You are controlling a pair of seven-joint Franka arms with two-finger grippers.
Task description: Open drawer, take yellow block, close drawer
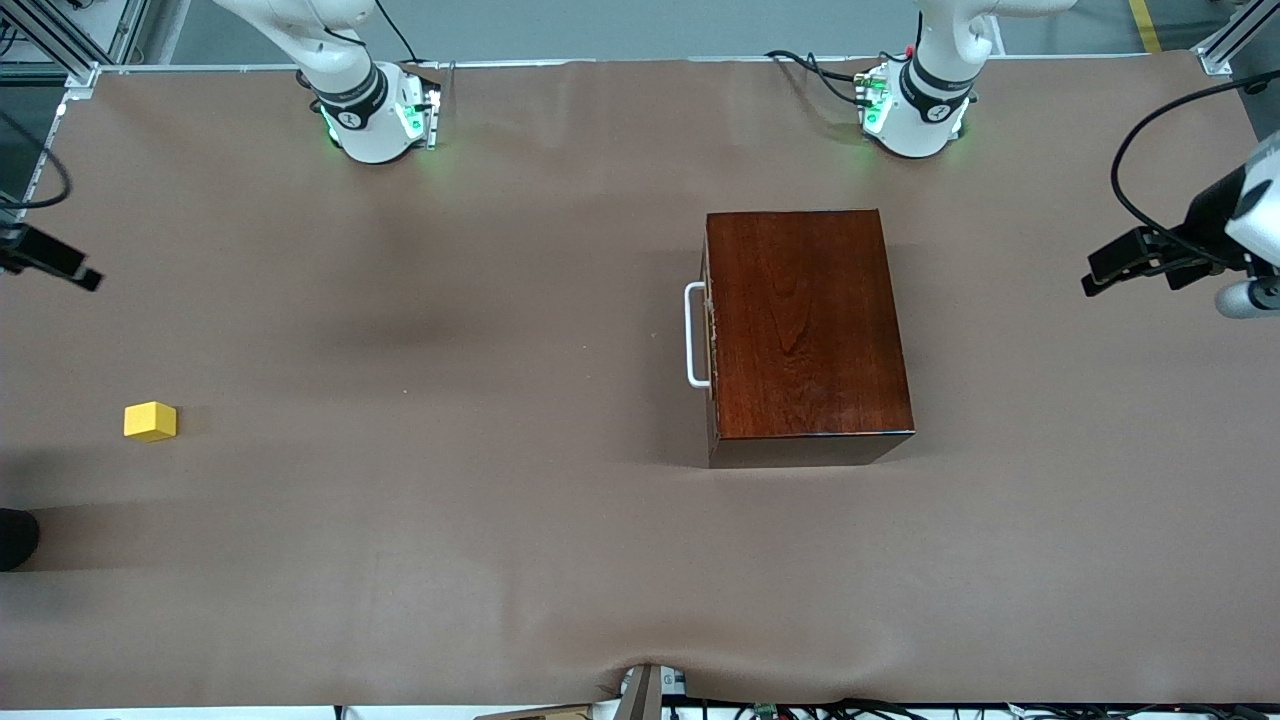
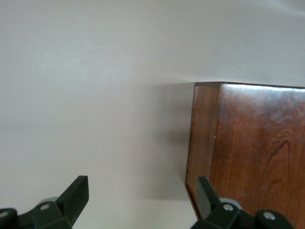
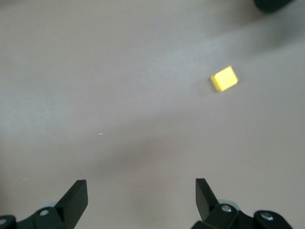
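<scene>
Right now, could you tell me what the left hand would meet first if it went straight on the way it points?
Probably bare table; the wooden box lies just beside that line, so a finger might catch its corner.

Drawer [image 1: 698,335] shut in box [image 1: 806,325]; yellow block [image 1: 150,421] well apart, toward right arm's end

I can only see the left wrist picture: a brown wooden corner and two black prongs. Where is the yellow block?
Observer: Those prongs are the left gripper, open. The yellow block sits on the table toward the right arm's end, well apart from the wooden box.
Operator: Is the drawer open?
Observer: No. The drawer is shut, its white handle facing the right arm's end.
Operator: And the other arm?
Observer: The right gripper hangs open over bare table, holding nothing.
</scene>
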